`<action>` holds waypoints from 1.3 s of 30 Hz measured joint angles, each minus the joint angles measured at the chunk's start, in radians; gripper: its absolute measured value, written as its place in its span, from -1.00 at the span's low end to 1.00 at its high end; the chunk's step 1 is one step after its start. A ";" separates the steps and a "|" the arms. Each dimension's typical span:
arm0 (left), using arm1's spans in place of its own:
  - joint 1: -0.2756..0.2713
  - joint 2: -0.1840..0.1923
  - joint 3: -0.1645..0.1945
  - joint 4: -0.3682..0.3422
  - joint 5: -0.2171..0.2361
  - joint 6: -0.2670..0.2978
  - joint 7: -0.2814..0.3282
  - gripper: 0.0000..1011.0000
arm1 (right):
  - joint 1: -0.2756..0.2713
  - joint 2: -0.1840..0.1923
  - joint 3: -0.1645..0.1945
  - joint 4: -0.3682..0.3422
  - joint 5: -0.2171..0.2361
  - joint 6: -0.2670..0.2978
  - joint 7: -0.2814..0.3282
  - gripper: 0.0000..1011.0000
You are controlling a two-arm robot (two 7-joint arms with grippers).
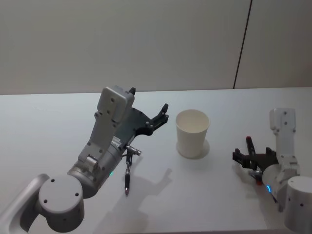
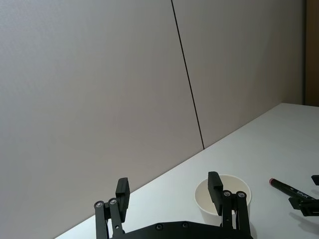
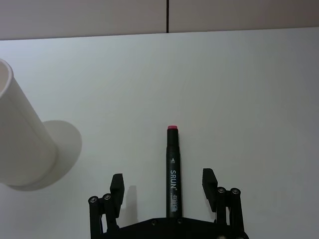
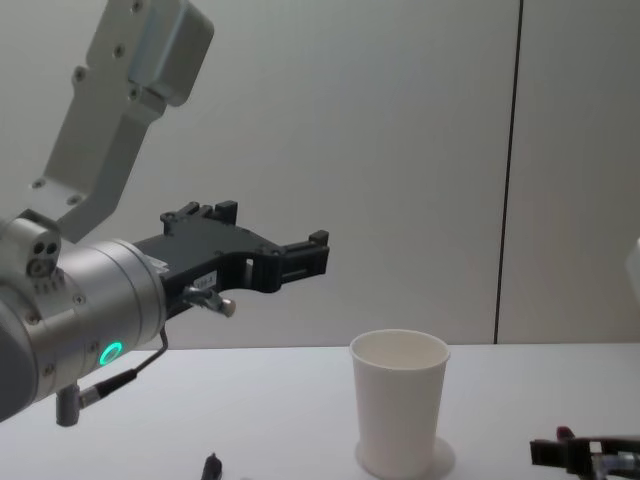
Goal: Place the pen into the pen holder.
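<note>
Dark pen: closest in. Looks like a second thin pen lying flat on the table just beside the left arm, reddish tip pointing back at the robot.
Right gripper: down low at the table on the right side, jaws spread wide and gripping nothing.
Marker pen: black body, red end, "SRUN" printed on it. It lies on the table right in the gap between the right gripper's fingers, and as far as I can see neither one touches it. The red end points away from the wrist.
Pen holder: white paper cup standing upright mid-table between the two arms, a bit left of the marker pen and clear of it.
Left gripper: up in the air, well above the table and left of the cup, jaws apart, aimed out over the cup.
Wall: plain grey panels with one dark seam, behind the table's far edge.
</note>
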 joint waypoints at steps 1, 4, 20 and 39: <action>0.000 0.000 0.000 0.000 0.000 0.000 0.000 0.98 | 0.003 -0.002 0.000 0.006 0.000 0.001 -0.001 0.96; 0.000 0.000 0.000 0.000 0.000 0.000 0.000 0.98 | 0.008 -0.005 0.001 0.017 0.000 0.002 -0.002 0.84; 0.000 0.000 0.000 0.000 0.000 0.000 0.000 0.98 | 0.040 -0.024 0.003 0.084 -0.013 0.026 -0.014 -0.09; 0.000 0.000 0.000 0.000 0.000 0.000 0.000 0.98 | 0.061 -0.037 0.011 0.115 -0.031 0.035 -0.026 -0.64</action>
